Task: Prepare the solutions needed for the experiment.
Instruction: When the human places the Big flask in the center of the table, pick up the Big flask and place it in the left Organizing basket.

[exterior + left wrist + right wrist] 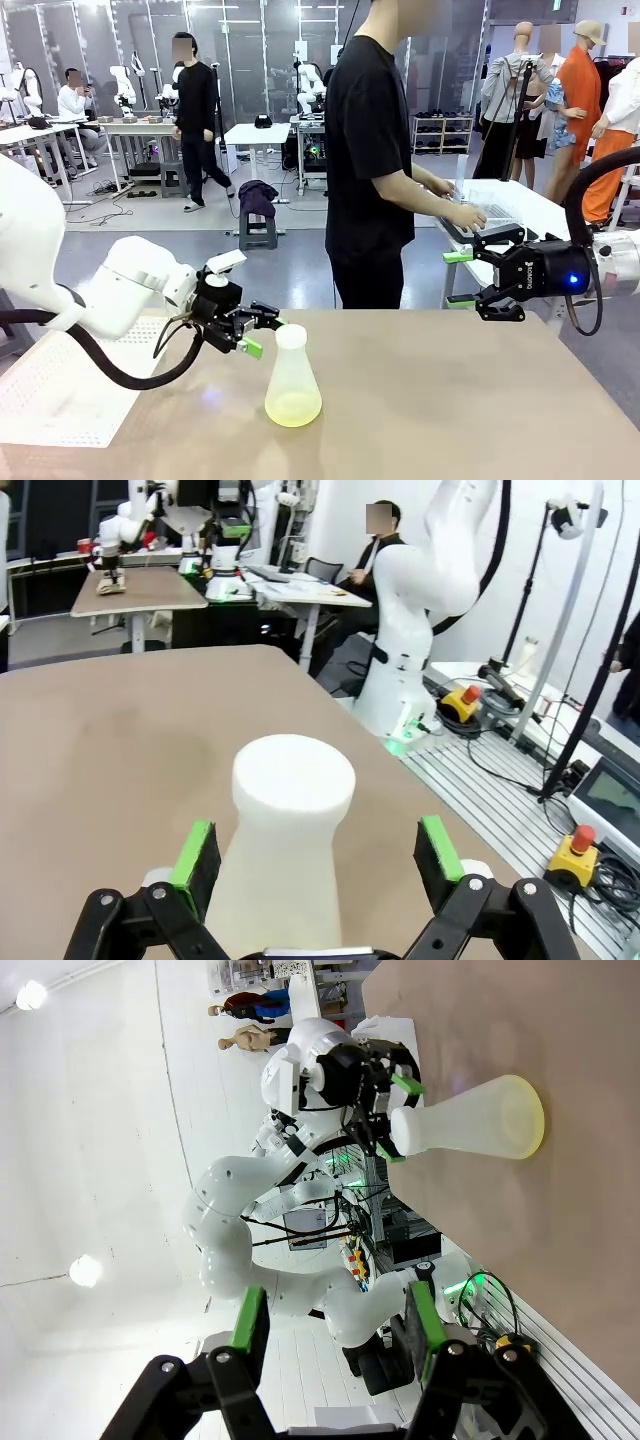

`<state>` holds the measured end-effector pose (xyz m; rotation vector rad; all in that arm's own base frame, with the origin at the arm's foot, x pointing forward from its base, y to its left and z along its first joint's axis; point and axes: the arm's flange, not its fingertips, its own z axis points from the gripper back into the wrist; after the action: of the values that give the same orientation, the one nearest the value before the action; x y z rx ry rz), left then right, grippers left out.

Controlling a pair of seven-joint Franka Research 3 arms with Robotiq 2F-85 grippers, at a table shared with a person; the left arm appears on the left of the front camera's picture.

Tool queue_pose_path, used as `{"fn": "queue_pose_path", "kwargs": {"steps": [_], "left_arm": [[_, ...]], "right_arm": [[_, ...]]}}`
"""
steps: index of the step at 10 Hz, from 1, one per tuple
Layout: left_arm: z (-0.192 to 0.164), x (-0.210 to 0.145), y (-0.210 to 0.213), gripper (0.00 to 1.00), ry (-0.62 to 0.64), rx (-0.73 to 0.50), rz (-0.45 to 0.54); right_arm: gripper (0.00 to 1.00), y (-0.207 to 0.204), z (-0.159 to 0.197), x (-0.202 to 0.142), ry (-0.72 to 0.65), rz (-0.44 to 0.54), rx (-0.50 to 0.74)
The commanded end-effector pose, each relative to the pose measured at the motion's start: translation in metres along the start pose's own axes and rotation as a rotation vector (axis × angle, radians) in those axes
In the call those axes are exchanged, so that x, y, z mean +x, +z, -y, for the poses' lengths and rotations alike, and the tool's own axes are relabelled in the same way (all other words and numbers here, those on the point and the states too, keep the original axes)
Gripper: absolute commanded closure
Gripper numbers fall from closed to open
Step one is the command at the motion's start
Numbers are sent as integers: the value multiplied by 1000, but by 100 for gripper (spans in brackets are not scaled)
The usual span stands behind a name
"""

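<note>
Low over the table, the left gripper (262, 330) spreads open just short of the flask (293, 380) neck, not touching.

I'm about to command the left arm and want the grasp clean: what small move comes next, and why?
Probably bring the left gripper around the flask neck. Its open green pads are still short of the neck, apart from it, and the flask stands upright on the table with yellow solution at the bottom.

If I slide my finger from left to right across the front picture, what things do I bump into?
Left claw → flask holding the yellow solutions → person behind the table → right claw.
</note>
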<state>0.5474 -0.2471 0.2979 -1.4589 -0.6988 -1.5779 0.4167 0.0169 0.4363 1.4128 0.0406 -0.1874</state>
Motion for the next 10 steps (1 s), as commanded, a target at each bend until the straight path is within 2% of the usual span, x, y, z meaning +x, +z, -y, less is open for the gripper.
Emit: {"fn": "queue_pose_path", "kwargs": {"steps": [1,4,8,10], "left_arm": [[-10,-6,-1,0,-23,-73,10],[-24,-12,-12,0,-33,-76,71],[-42,-16,-27,0,-28,-99,88],[-44,-20,-35,0,-26,-147,116]], "right_arm": [[30,0,-1,-1,3,-1,3],[30,0,-1,-1,3,-1,3],[30,0,-1,-1,3,-1,3],[30,0,-1,-1,3,-1,3]]}}
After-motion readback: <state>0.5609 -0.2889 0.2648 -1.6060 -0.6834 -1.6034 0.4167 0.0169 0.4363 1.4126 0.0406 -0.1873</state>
